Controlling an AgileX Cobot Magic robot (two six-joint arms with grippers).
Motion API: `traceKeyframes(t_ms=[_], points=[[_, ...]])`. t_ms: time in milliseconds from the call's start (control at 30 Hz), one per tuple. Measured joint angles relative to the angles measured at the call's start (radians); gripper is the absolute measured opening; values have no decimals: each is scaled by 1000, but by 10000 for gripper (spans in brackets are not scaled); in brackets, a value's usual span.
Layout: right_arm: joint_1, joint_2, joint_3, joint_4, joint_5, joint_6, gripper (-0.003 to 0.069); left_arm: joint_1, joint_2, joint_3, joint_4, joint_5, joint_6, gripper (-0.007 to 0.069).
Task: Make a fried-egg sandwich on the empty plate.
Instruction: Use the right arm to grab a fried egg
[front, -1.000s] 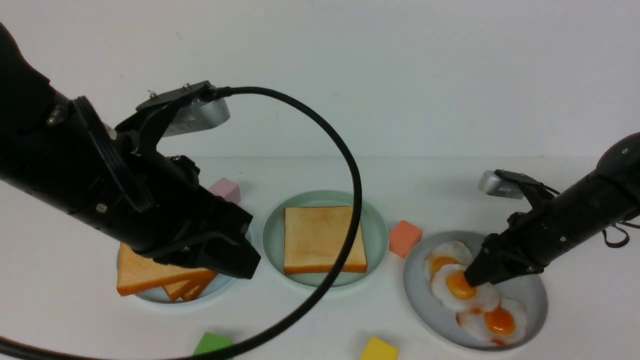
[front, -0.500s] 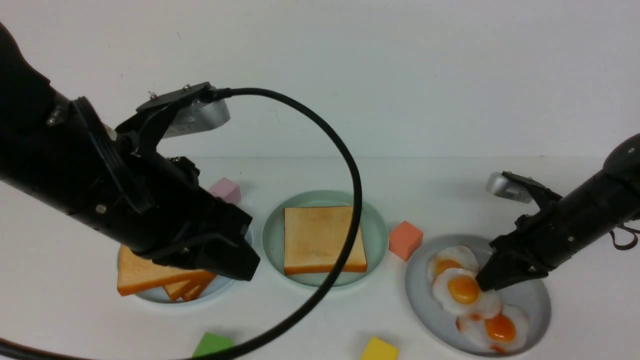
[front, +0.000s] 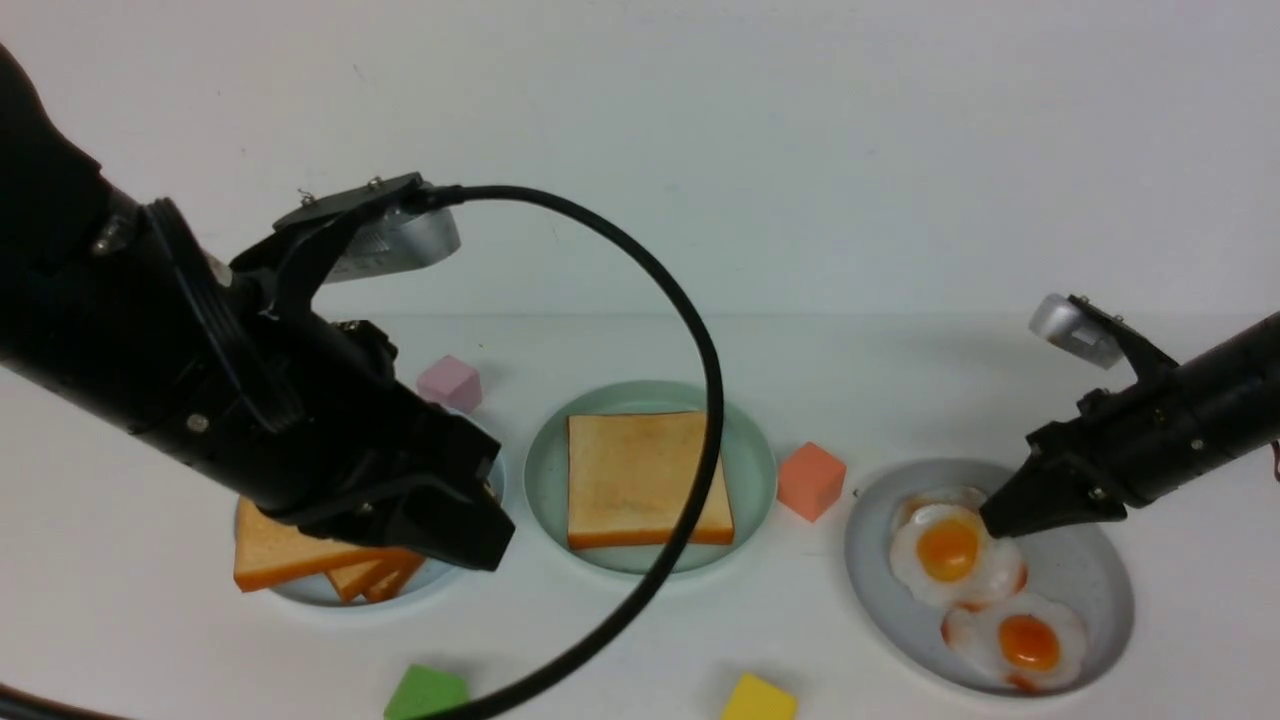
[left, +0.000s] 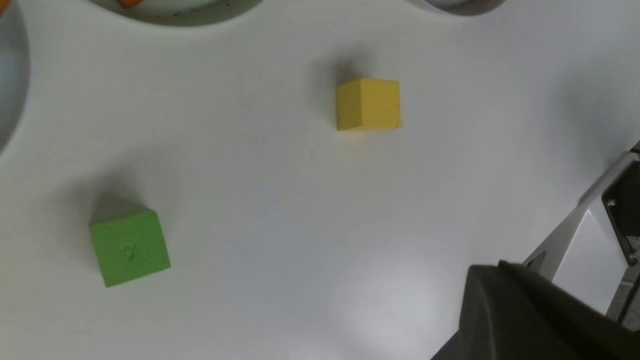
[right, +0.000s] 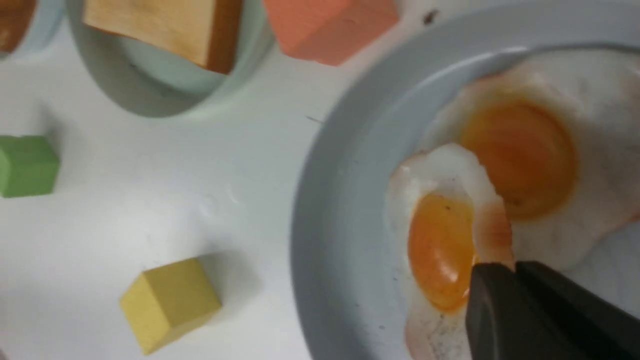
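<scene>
So here's where we're at: the right gripper (front: 988, 524) is clamped tight on the right-hand edge of the fried egg (front: 950, 552), and in the wrist view we can see the white curling up a bit right at its tips. That egg is lifted a little above the grey plate (front: 1090, 580), off the top of the pile, overlapping another egg (front: 1020, 640) nearer to us. We've got one toast slice (front: 645, 478) lying flat on the mint-green plate (front: 755, 470) in the middle, well apart from the egg, with an orange cube (front: 810, 480) between the two plates. The left gripper (front: 485, 545) is squeezed closed with nothing in it, hanging above bare table, nearer to us than the toast stack (front: 290, 550) on the pale blue plate (front: 300, 592) off to the left
</scene>
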Motion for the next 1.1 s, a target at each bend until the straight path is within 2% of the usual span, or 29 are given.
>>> traceKeyframes(t_ms=[333, 533, 733, 900, 1033, 1100], points=[[0, 0, 0, -1, 3, -1, 27, 0, 0, 0, 4, 2, 0, 22], [0, 22, 0, -87, -12, 40, 27, 0, 0, 0, 12, 2, 0, 28], [0, 53, 0, -67, -10, 53, 29, 0, 0, 0, 15, 2, 0, 29], [0, 53, 0, -98, -11, 89, 79, 0, 0, 0, 15, 2, 0, 37], [0, 56, 4, -134, -15, 101, 148, 0, 0, 0, 15, 2, 0, 39], [0, 60, 5, -136, -15, 104, 209, 0, 0, 0, 15, 2, 0, 39]])
